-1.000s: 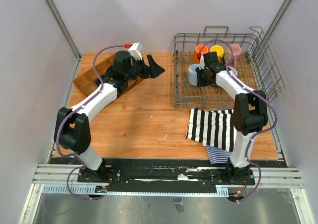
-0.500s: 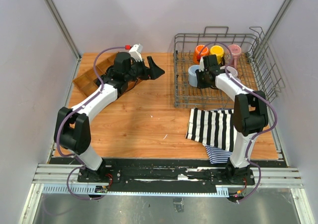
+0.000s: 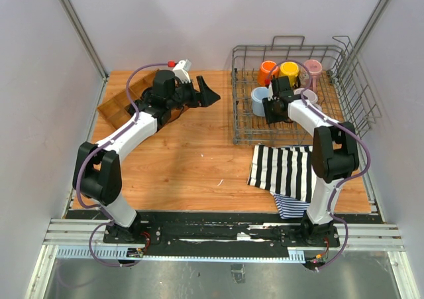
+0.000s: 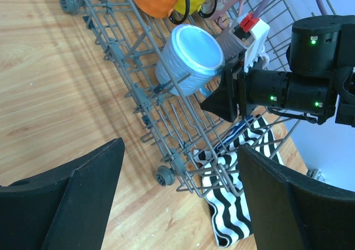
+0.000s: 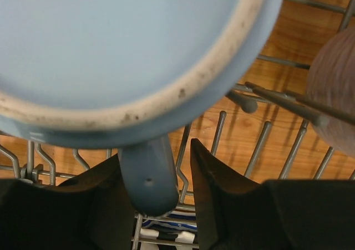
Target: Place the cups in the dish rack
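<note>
Right gripper (image 5: 156, 156) has loosened round handle of light blue mug (image 5: 111, 45).

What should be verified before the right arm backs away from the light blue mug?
1. Light blue mug inside dish rack: ok.
2. Right claw open around mug handle: ok, a gap shows on one side.
3. Handle out from between the claw's fingers: not ok.
4. Mug seated steadily on the tines: cannot tell.
5. Orange mug, yellow mug, pink mug in rack: ok.
6. Left claw open, away from rack: ok.
</note>
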